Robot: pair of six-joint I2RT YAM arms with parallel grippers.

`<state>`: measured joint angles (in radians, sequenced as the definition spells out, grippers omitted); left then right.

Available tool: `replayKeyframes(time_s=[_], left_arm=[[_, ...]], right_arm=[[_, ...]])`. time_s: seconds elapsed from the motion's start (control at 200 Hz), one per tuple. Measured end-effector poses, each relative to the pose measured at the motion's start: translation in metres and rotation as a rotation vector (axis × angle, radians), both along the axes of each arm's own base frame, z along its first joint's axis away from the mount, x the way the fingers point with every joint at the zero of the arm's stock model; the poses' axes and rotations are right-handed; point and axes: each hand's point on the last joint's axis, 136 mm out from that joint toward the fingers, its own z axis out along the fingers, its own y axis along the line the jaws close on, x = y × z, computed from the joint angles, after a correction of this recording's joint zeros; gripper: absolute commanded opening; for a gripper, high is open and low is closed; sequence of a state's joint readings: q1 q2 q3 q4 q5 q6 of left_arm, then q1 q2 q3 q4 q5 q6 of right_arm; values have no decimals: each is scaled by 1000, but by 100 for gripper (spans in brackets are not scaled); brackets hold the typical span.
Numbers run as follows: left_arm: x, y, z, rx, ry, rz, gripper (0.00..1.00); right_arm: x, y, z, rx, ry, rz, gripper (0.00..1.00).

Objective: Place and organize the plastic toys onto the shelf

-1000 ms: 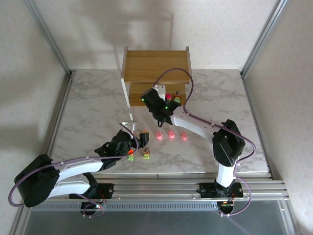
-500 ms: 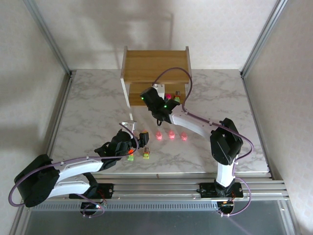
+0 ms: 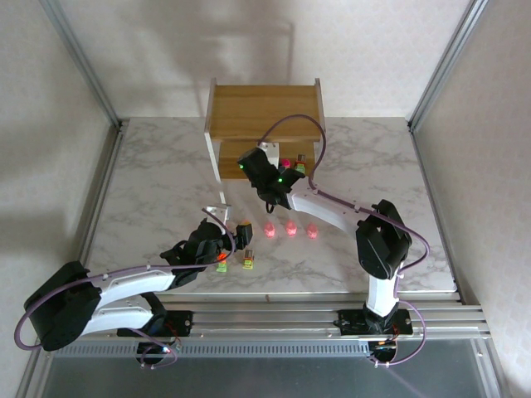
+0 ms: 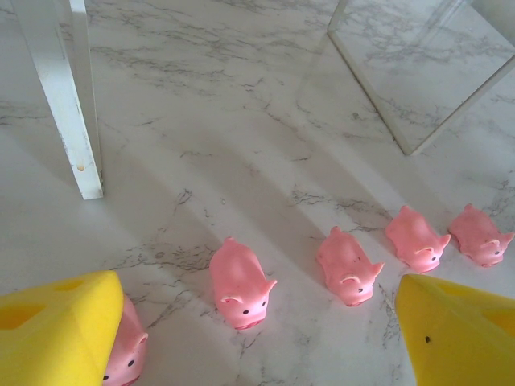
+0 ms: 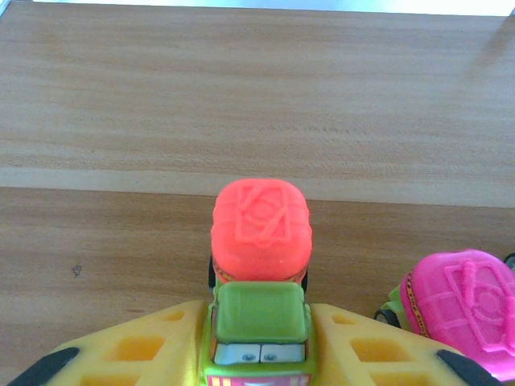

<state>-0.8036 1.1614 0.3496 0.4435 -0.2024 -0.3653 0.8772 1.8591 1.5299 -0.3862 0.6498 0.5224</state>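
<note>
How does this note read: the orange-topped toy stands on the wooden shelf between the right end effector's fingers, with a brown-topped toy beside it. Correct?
Not quite. The one beside it is a magenta-topped toy, not a brown-topped one, as the right wrist view shows. The rest holds: the orange-topped toy stands on the wooden shelf between the fingers of the right end effector.

Looks like a robot lab cell: arms [image 3: 332,214] bolted to rails [image 3: 274,319], marble tabletop [image 3: 149,191], aluminium frame [image 3: 79,58], plain white walls [image 3: 166,41].
</note>
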Motion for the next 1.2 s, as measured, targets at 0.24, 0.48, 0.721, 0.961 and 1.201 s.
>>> replayKeyframes(time_s=[0.24,0.48,0.721,0.961,1.201], left_arm=[[0,1,0,1,-1,3,88],[1,2,1,4,-5,15,88],[5,10,9,2,-35,59,88],[2,17,8,42,-49,112,89],[-16,14,11,81,-26,167,89]], right_arm=[[-2,-1,4,0,-3,4,40],[-16,-4,9,6,-1,22,40],[-46,3,15,48,-12,64,40],[-90,-1,-6,40,23,117,41],[-128,-37,-10,34,22,152,45]])
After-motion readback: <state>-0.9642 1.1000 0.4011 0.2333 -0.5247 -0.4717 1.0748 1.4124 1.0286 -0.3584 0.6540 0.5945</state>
